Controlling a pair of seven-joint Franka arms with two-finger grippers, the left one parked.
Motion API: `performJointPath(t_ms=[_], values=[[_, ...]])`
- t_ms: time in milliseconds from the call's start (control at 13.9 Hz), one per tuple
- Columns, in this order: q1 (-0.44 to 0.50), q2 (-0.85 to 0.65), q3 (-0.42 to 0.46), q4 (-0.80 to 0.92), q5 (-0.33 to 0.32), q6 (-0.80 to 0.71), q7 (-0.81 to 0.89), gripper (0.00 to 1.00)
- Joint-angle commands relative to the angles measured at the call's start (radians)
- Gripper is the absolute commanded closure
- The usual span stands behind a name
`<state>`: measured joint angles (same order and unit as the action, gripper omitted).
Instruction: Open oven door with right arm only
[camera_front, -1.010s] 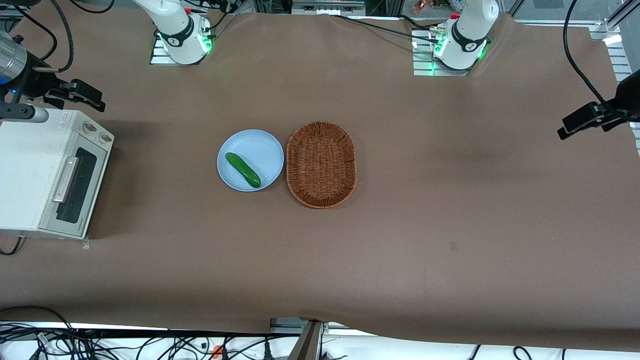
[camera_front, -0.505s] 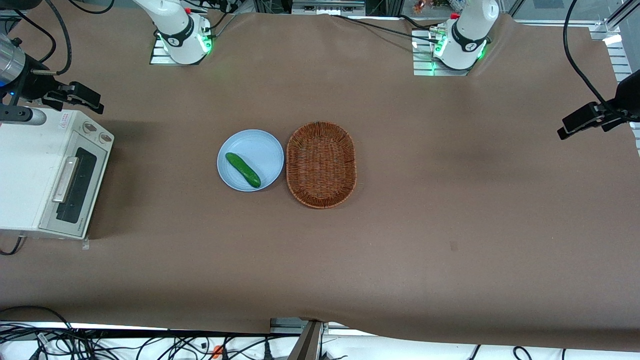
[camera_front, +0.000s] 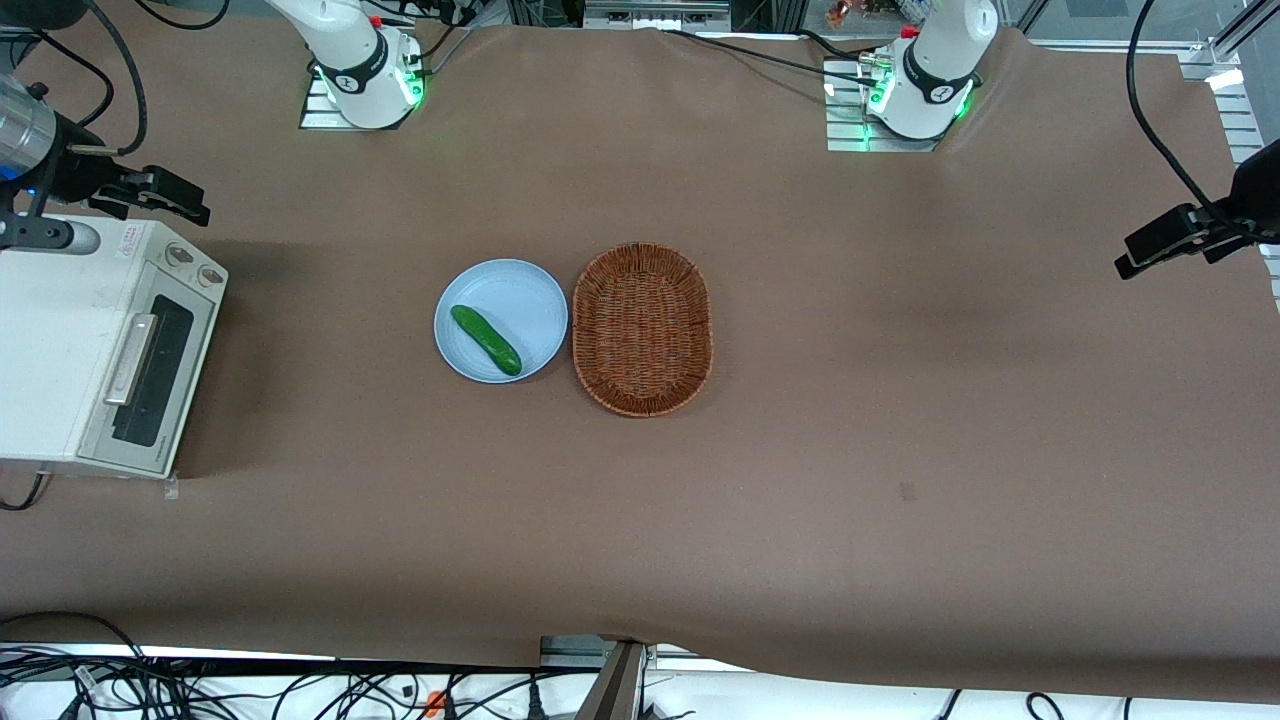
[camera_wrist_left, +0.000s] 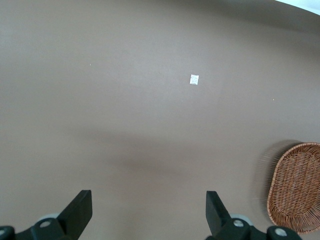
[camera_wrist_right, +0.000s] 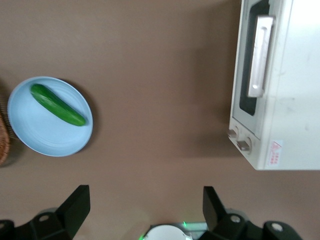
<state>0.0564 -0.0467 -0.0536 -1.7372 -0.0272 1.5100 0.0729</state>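
The cream-white toaster oven stands at the working arm's end of the table. Its oven door (camera_front: 150, 365) is closed, with a dark glass window and a silver bar handle (camera_front: 130, 358). The door (camera_wrist_right: 246, 70) and handle (camera_wrist_right: 260, 55) also show in the right wrist view, next to the two knobs (camera_wrist_right: 238, 139). My right arm's gripper (camera_front: 170, 195) hangs in the air just past the oven's knob end, farther from the front camera than the door. It is open and empty (camera_wrist_right: 145, 202), with its fingers (camera_wrist_right: 76, 205) far apart and apart from the handle.
A light blue plate (camera_front: 530, 290) with a green cucumber (camera_front: 486, 340) sits mid-table beside an oval wicker basket (camera_front: 642, 328). The right arm's base (camera_front: 362, 70) stands at the edge farthest from the front camera. A small white tag (camera_wrist_left: 194, 79) lies on the brown cloth.
The right gripper has shifted only slightly near the oven's knob end. The oven door has stayed closed.
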Motion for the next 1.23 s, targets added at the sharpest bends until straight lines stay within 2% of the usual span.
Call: performJointPath(t_ms=[0, 216, 289, 361, 433, 505, 577, 649, 722, 1155], values=[[0.002, 0.036, 0.0, -0.002, -0.069, -0.051, 0.017, 0.0], [-0.001, 0.088, -0.002, -0.011, -0.155, 0.014, 0.024, 0.0], [0.005, 0.115, -0.002, -0.015, -0.219, 0.057, 0.03, 0.0], [0.016, 0.152, 0.004, -0.015, -0.311, 0.088, 0.063, 0.0], [0.037, 0.192, 0.005, -0.018, -0.394, 0.113, 0.118, 0.04], [0.048, 0.229, 0.005, -0.018, -0.455, 0.137, 0.16, 0.22], [0.051, 0.254, 0.005, -0.018, -0.505, 0.154, 0.178, 0.66], [0.068, 0.277, 0.005, -0.016, -0.552, 0.177, 0.192, 0.9], [0.069, 0.297, 0.005, -0.013, -0.581, 0.191, 0.226, 1.0], [0.06, 0.378, -0.008, -0.016, -0.735, 0.325, 0.318, 1.0]])
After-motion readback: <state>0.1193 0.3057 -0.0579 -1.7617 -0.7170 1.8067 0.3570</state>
